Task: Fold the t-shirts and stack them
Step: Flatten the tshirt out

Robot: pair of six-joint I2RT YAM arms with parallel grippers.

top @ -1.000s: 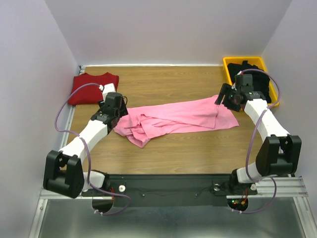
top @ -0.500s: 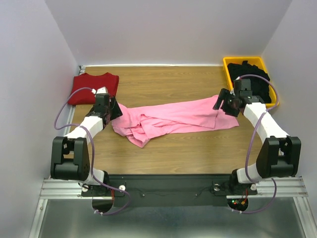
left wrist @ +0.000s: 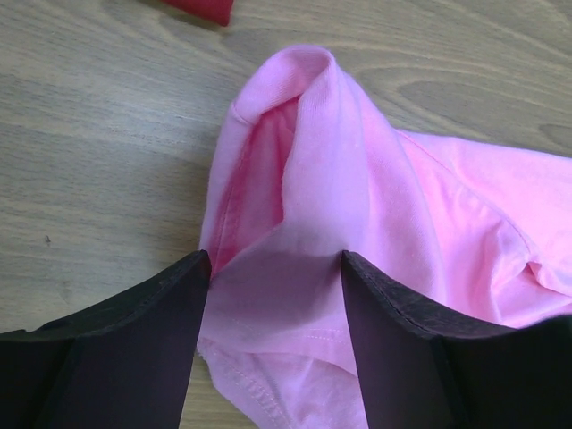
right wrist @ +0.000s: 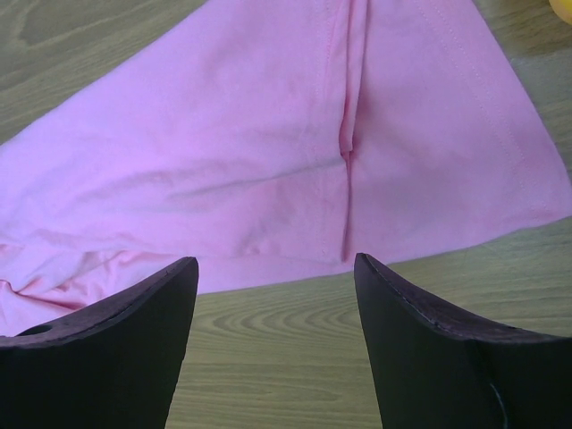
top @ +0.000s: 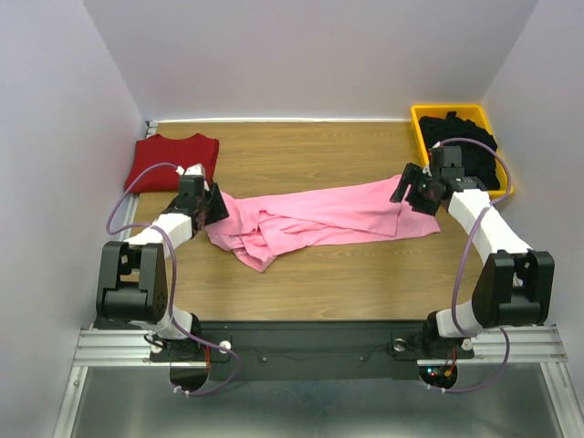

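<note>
The pink t-shirt [top: 319,217] lies crumpled and stretched in a long band across the middle of the table. My left gripper [top: 213,206] is at its left end, open, and a raised fold of pink cloth [left wrist: 295,179] runs between the two fingers. My right gripper [top: 404,189] hovers open at the shirt's right end, with bare wood between its fingers and the pink hem [right wrist: 357,259] just ahead. The dark red t-shirt [top: 172,161] lies folded at the back left. The black t-shirt [top: 465,137] is bunched in a bin.
A yellow bin [top: 416,128] holding the black shirt stands at the back right corner, just behind the right arm. White walls close in the table on the left, back and right. A corner of the dark red shirt [left wrist: 201,7] shows ahead of the left gripper.
The left arm has folded back toward its base, and its gripper has come down onto the pink shirt's left end. The right gripper has edged slightly left.
</note>
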